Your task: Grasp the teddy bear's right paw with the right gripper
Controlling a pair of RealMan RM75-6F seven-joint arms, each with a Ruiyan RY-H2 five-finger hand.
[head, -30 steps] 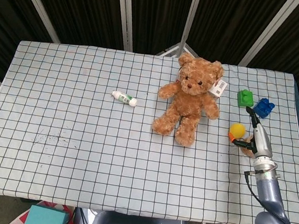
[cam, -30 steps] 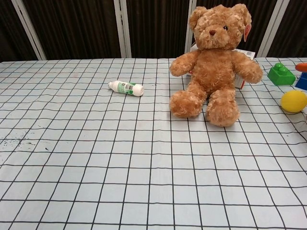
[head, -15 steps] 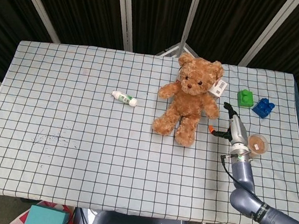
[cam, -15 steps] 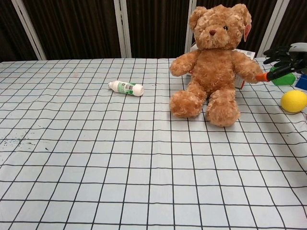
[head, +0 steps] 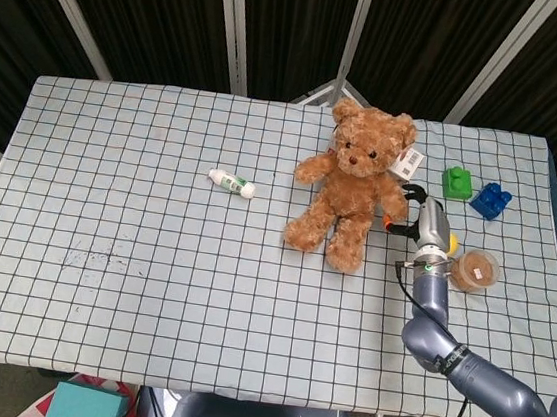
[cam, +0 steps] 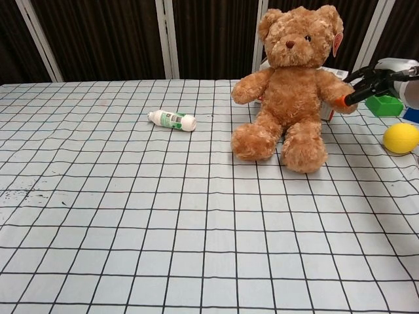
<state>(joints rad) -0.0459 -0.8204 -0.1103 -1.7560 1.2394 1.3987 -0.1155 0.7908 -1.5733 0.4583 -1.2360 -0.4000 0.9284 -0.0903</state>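
A teddy bear (cam: 292, 85) sits upright on the checked cloth (cam: 131, 216). The right hand (cam: 376, 82) reaches its paw (fingers spread, orange tip touching). A bottle (cam: 172, 120) lies left of the bear.

Teddy bear (head: 354, 185) sitting on table (head: 99, 279) back-centre, bottle (head: 231, 183) lying to its left, right hand (head: 420, 225) touching bear's paw (cam: 340, 98), blocks (head: 457, 182) & ball (cam: 400, 138) further right.
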